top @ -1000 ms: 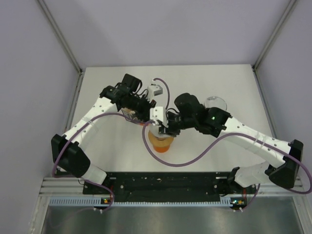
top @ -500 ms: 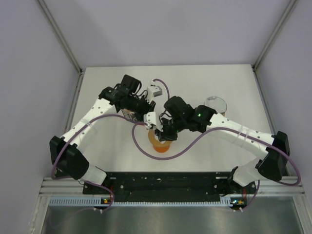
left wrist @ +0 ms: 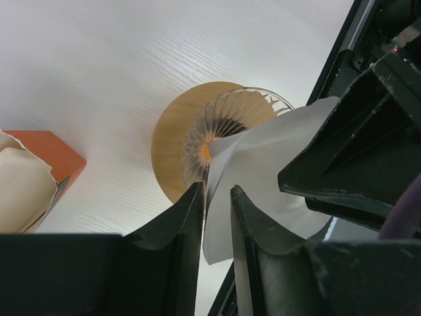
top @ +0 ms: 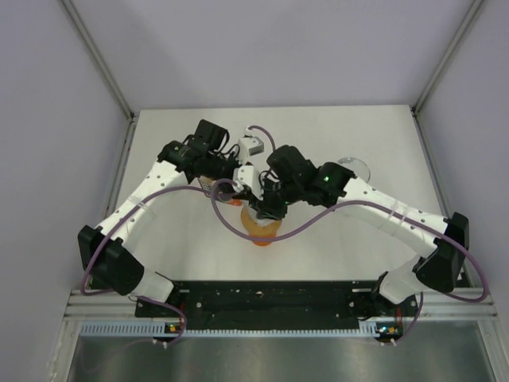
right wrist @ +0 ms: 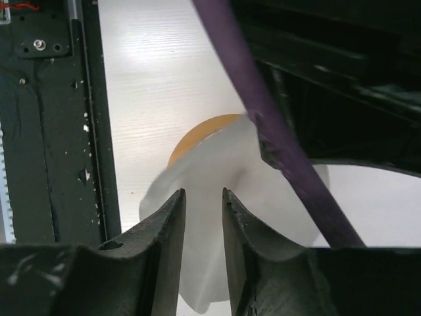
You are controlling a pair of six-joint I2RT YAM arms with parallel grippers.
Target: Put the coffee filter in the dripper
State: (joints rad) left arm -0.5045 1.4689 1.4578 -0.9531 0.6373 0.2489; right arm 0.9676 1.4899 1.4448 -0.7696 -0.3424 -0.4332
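Observation:
The coffee filter (left wrist: 263, 164), a thin white paper cone, hangs partly spread just above the dripper (left wrist: 172, 141), whose tan ring rim and ribbed orange inside show beneath it. My left gripper (left wrist: 216, 191) is partly open around one edge of the filter. My right gripper (right wrist: 202, 194) is partly open at the filter (right wrist: 217, 164) on the opposite side, with the dripper's rim (right wrist: 197, 130) behind the paper. In the top view both grippers (top: 242, 191) (top: 264, 208) meet over the orange dripper (top: 262, 232) at the table's middle front; the filter is mostly hidden there.
A small orange carton (left wrist: 58, 153) with cream paper lies left of the dripper. A clear glass vessel (top: 354, 169) stands at the right behind my right arm. A purple cable (right wrist: 276, 151) crosses the right wrist view. The black base rail (right wrist: 46, 131) runs along the near edge.
My right gripper has come down slightly over the dripper, its jaws closing a little. The left arm has shifted only a little.

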